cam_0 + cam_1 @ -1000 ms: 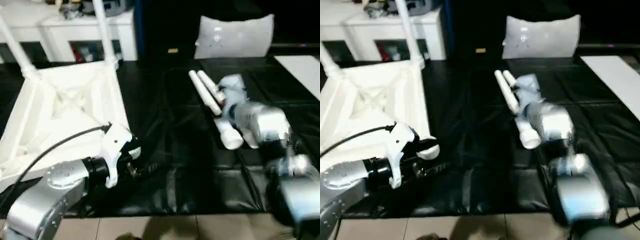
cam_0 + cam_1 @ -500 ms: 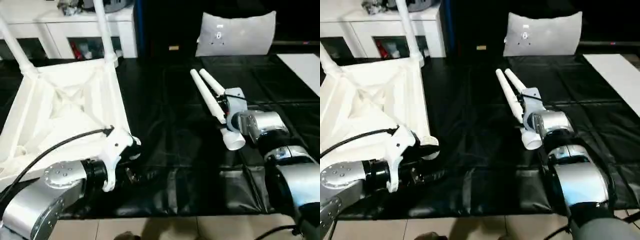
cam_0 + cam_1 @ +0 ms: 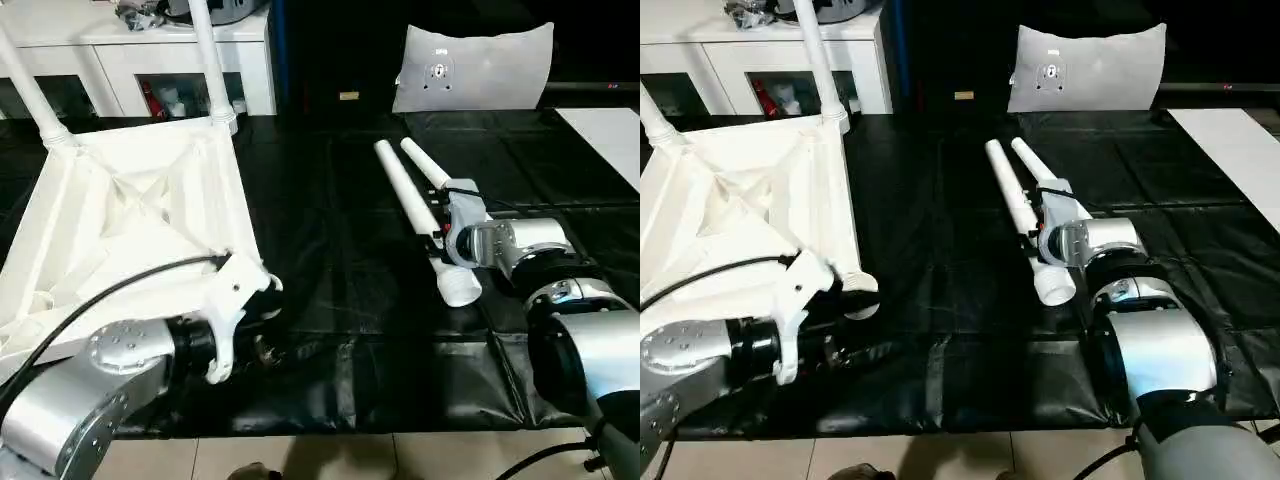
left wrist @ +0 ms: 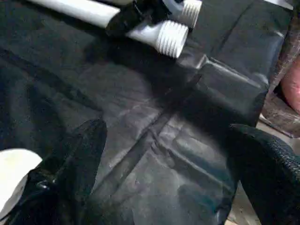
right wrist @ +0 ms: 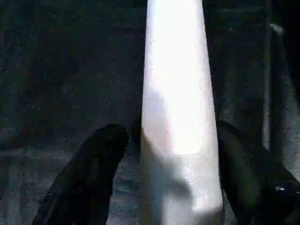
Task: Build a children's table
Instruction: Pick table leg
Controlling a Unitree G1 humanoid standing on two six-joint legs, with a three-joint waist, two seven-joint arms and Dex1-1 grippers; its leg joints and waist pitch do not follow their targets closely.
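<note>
The white tabletop lies upside down at the left, with two white legs standing up from its far corner sockets. Two loose white legs lie side by side on the black mat, threaded ends toward me. My right gripper is open and low over them. In the right wrist view one leg runs between its black fingers, which sit close on either side. My left gripper is open and empty just off the tabletop's near right corner.
A grey-white cushion leans at the back of the mat. A white cabinet stands behind the tabletop. A white sheet lies at the far right. Tiled floor runs along the mat's near edge.
My right arm has stopped swinging and settled lower onto the loose legs, its fingers now straddling one. The left arm has barely moved.
</note>
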